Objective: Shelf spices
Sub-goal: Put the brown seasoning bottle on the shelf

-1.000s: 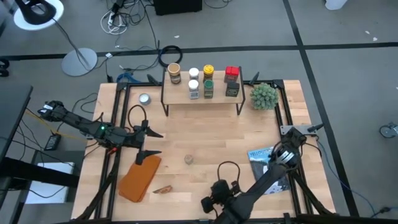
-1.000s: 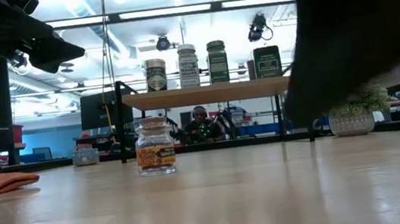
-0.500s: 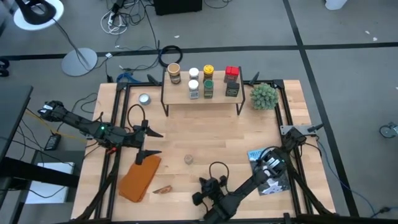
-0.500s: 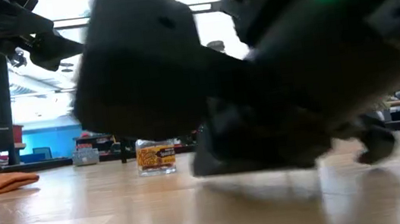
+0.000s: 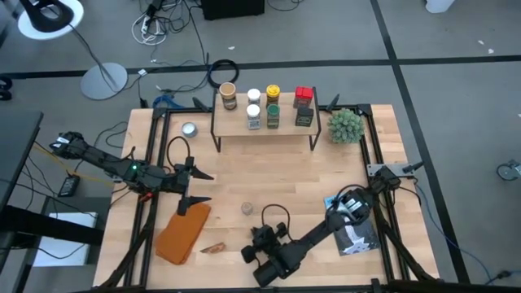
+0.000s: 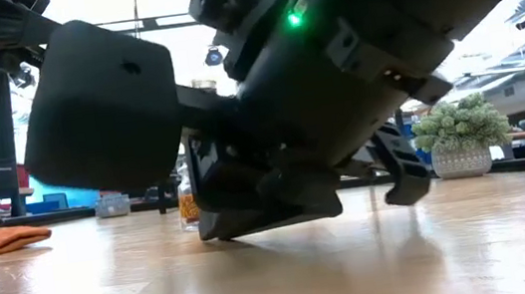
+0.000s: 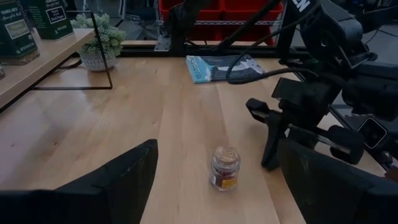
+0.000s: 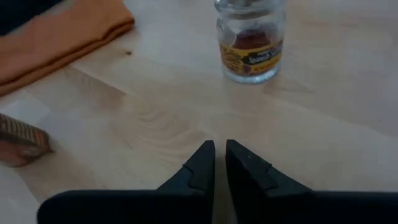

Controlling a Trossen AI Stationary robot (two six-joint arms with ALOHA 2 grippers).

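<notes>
One small glass spice jar (image 5: pixel 247 209) with a tan lid and an orange label stands upright on its base on the wooden table; it also shows in the left wrist view (image 7: pixel 224 168) and the right wrist view (image 8: pixel 250 38). Several more spices (image 5: pixel 264 104) stand on the wooden top of the shelf (image 5: pixel 281 129) at the far side. My right gripper (image 5: pixel 259 240) is shut and low over the table on the jar's near side, its tips (image 8: pixel 219 149) pointing at the jar and short of it. Left of the jar, my left gripper (image 5: pixel 201 187) waits open.
An orange cloth (image 5: pixel 183 232) and a small brown piece (image 5: pixel 213 247) lie near the front left. A flat silver tin (image 5: pixel 189 129) sits left of the shelf and a green plant ball (image 5: pixel 344 124) right of it. A blue booklet (image 5: pixel 346 220) lies under my right arm.
My right gripper, still shut, has swung toward the table's left edge along the near side, sunk closer to the tabletop and turned toward the lone jar. In the low view it now covers most of the jar. The jar has stayed where it was.
</notes>
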